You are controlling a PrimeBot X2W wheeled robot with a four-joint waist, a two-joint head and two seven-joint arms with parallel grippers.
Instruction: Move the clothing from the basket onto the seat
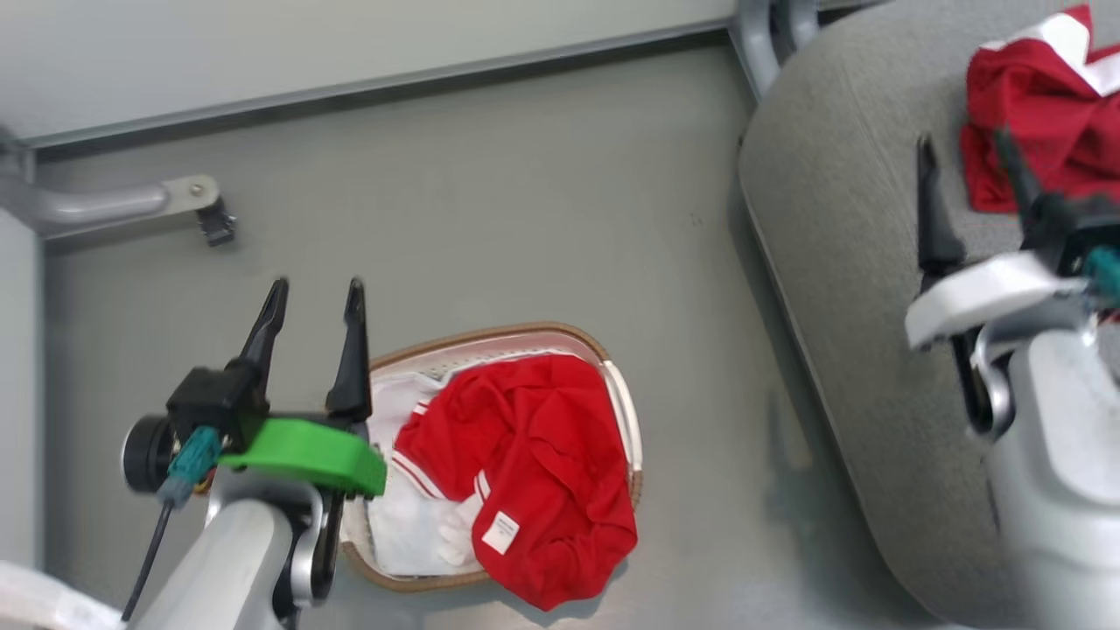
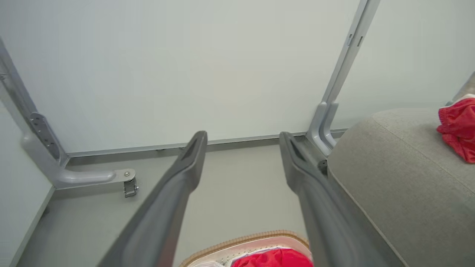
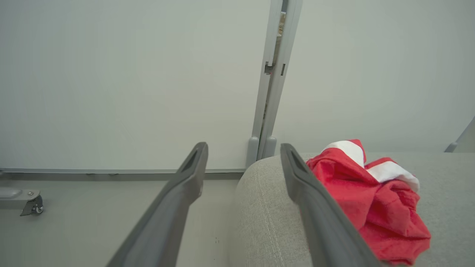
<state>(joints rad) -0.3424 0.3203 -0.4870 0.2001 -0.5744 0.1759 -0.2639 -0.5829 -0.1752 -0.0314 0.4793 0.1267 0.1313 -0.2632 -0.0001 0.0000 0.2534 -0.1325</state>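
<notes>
The white basket (image 1: 623, 398) with its brown woven rim stands on the floor, low in the head view. A red garment (image 1: 534, 464) with white stripes and a small white label lies in it and spills over the near rim. My left gripper (image 1: 317, 297) hovers open and empty over the floor just left of the basket, whose rim (image 2: 245, 239) shows at the bottom of the left wrist view. A second red garment (image 1: 1037, 114) with white trim lies crumpled on the grey seat (image 1: 840, 262). My right gripper (image 1: 962, 149) is open over the seat, just left of that garment (image 3: 374, 207).
A grey metal frame leg with a small castor (image 1: 215, 223) juts over the floor at the back left. A pale wall panel with an upright grey post (image 3: 272, 78) closes the back. Bare grey floor (image 1: 525, 201) lies between basket and seat.
</notes>
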